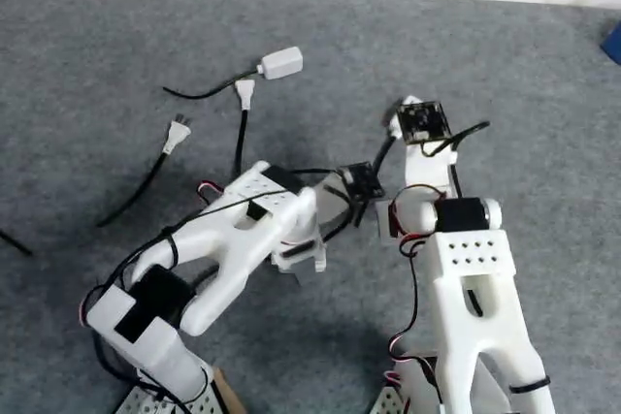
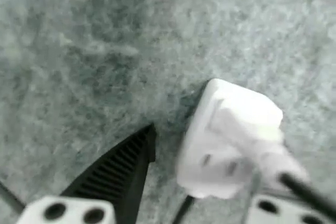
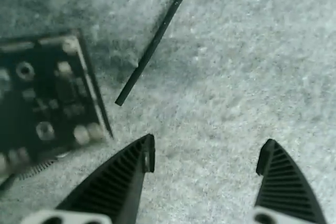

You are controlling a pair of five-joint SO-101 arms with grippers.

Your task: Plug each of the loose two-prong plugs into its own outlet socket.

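Observation:
A white outlet socket block [image 2: 231, 135] with two slots lies on the grey carpet, and a black cord [image 2: 304, 192] runs off it. My left gripper [image 2: 210, 150] is open around the block, its black finger [image 2: 126, 171] a little apart from the block's side. Farther back lie another white socket [image 1: 281, 63] on a black cord, a white two-prong plug [image 1: 245, 92] and a second plug [image 1: 177, 133], each with a black cable. My right gripper [image 3: 207, 153] hangs open over bare carpet, nothing between its fingers.
The left arm [image 1: 243, 239] and right arm [image 1: 466, 269] stand close together mid-table. A black circuit board [image 3: 47, 93] sits beside the right gripper, and a loose black cable end [image 3: 152, 45] lies just beyond it. A blue object [image 1: 613, 44] sits at the far right edge.

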